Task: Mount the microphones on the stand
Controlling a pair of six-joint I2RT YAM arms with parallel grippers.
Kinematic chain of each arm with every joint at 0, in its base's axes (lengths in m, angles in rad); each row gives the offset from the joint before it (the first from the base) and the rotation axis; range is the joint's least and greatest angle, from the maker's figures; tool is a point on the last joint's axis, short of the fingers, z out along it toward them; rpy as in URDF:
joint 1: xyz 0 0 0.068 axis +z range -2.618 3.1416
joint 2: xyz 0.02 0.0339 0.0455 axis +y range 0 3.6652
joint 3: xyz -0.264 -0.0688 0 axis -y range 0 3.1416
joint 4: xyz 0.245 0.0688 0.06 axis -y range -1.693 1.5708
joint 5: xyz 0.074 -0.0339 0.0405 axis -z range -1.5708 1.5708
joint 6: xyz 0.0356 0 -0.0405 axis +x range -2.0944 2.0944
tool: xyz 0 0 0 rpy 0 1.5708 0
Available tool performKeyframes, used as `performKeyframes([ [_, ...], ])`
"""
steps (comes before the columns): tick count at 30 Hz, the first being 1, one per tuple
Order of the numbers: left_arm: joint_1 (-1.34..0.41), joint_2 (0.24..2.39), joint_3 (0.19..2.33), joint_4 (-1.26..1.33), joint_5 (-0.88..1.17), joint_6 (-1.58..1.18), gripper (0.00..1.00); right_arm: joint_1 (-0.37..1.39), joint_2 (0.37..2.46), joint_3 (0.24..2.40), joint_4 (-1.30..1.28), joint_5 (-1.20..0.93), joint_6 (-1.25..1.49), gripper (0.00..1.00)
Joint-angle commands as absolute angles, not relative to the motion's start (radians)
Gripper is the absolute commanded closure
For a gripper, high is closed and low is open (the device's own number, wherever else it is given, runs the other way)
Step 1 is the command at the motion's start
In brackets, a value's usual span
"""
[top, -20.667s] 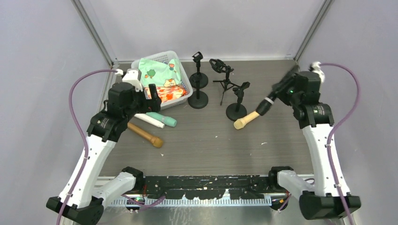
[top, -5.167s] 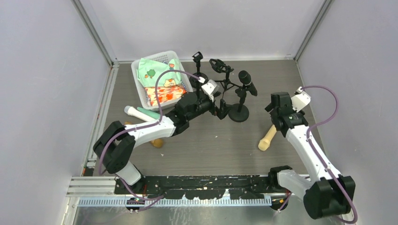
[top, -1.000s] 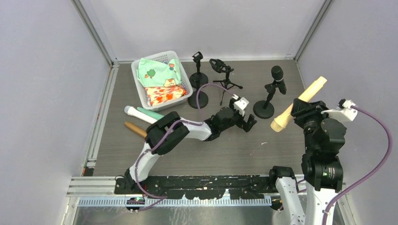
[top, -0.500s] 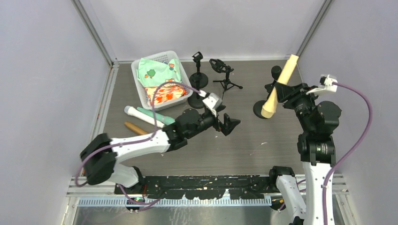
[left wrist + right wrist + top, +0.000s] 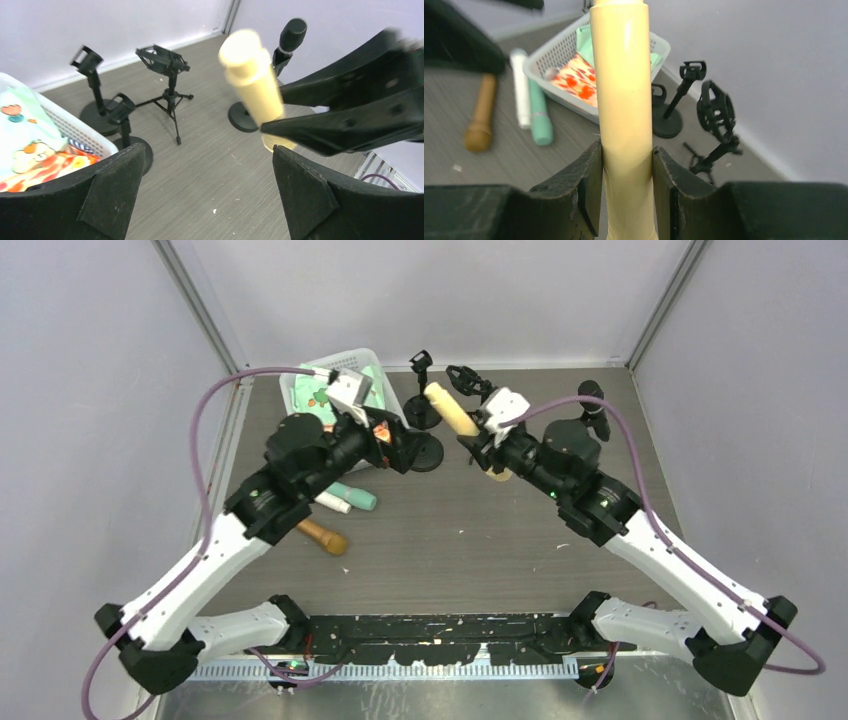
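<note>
My right gripper [image 5: 482, 445] is shut on a cream microphone [image 5: 452, 410], held tilted in the air beside the tripod shock-mount stand [image 5: 466, 379]; in the right wrist view the microphone [image 5: 623, 95] sits between both fingers [image 5: 585, 182]. A black microphone [image 5: 592, 402] stands in its stand at the back right. Two empty clip stands [image 5: 421, 368] [image 5: 423, 452] stand near the basket. My left gripper [image 5: 392, 445] is open and empty above the nearer stand base; its wrist view shows the gripper [image 5: 210, 195] over bare table, facing the cream microphone [image 5: 252, 85].
A white basket [image 5: 345, 362] with printed cloth sits at the back left. White [image 5: 328, 502], teal [image 5: 352, 496] and brown [image 5: 322, 536] microphones lie on the table left of centre, below the left arm. Grey walls enclose the table.
My right arm has swung left, carrying the cream microphone from the black microphone's stand to the tripod stand. My left gripper has drawn back and left toward the basket, still open.
</note>
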State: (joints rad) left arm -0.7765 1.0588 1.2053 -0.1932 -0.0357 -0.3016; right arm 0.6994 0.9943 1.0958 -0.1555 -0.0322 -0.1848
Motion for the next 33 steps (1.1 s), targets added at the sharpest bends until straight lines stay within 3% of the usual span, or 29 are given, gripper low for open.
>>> performKeyframes([
  [1,-0.766,0.955,1.355,-0.465,-0.056,-0.198,0.00,0.793,1.031,1.156,-0.108,0.070,-0.720,0.99],
  [7,-0.765,0.900,1.473,-0.666,-0.035,-0.145,0.00,0.834,1.062,1.169,-0.198,0.037,-1.105,0.99],
  [13,-0.765,0.999,1.598,-0.803,0.097,-0.136,0.00,0.904,1.095,1.245,-0.283,0.061,-1.312,0.99],
  [24,-0.765,1.214,1.812,-0.953,0.240,-0.024,0.03,1.092,1.103,1.333,-0.423,0.124,-1.411,0.99],
  [33,-0.765,1.241,1.787,-0.996,0.298,-0.003,0.11,1.134,1.092,1.343,-0.427,0.158,-1.431,0.99],
])
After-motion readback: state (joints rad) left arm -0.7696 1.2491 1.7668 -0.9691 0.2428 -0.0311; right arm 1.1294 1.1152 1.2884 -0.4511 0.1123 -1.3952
